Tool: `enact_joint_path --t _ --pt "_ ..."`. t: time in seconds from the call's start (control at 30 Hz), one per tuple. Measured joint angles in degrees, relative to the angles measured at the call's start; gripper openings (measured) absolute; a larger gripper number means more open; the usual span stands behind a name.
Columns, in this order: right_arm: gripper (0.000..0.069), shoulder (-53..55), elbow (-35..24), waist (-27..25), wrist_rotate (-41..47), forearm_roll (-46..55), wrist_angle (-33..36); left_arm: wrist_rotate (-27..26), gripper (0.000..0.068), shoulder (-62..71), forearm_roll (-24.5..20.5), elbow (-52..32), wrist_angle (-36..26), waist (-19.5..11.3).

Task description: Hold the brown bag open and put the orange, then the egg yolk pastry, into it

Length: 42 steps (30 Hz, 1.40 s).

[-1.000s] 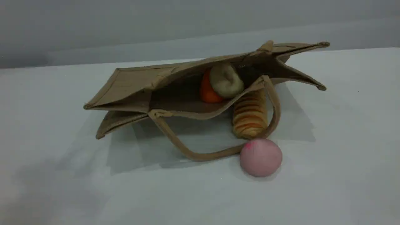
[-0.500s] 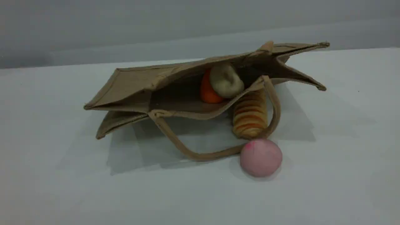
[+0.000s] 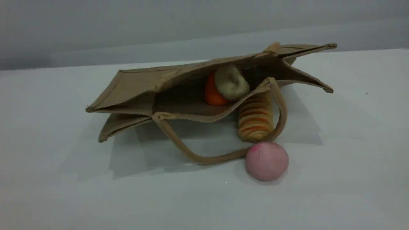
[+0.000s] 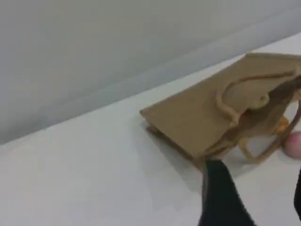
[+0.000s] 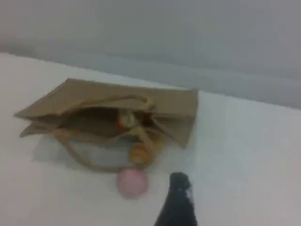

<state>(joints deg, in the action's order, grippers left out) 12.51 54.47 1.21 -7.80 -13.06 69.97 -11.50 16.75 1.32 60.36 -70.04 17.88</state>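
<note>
The brown bag [image 3: 134, 84] lay on its side toward the table's [image 3: 64, 191] far edge, mouth facing the near edge, the orange [image 3: 212, 94] and egg yolk pastry [image 3: 230, 83] touching inside it. Its jute looked stiff but saggy, best taken by the upper lip [image 3: 188, 73]; the pastry seemed crushable. The left gripper [image 4: 258, 202] held its fingers apart on nothing; the right gripper [image 5: 179, 186] showed one fingertip and was empty, but I could not tell whether it was open or closed. A striped roll [image 3: 255, 121] and pink bun [image 3: 266, 161] crowded the mouth; the table's left side lay free.
</note>
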Motion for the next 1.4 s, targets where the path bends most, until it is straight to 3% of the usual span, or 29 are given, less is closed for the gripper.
enact_joint_path --t 0.33,0.57,0.93,1.27,1.4 --pt "0.0527 -8.7 -14.3 1.7 -3.8 2.2 -0.3 1.6 0.0349 -5.5 -0.9 -15.9 0.2 0.0" --pt "0.0527 -8.7 -23.8 1.7 -4.5 3.1 -5.2 4.6 0.0349 -5.5 -3.4 -25.5 1.4 0.0" --pt "0.0527 -8.7 -24.4 1.7 -4.9 3.2 -7.2 9.7 0.0351 -5.5 -4.4 -28.0 4.7 0.0" --pt "0.0527 -8.7 -24.5 1.7 -4.9 3.1 -7.1 10.8 0.0351 -5.5 -4.1 -30.6 7.7 0.0" --pt "0.0527 -8.7 -24.5 1.7 -4.9 3.1 -7.0 14.0 0.0351 -5.5 -4.2 -31.5 8.6 0.0"
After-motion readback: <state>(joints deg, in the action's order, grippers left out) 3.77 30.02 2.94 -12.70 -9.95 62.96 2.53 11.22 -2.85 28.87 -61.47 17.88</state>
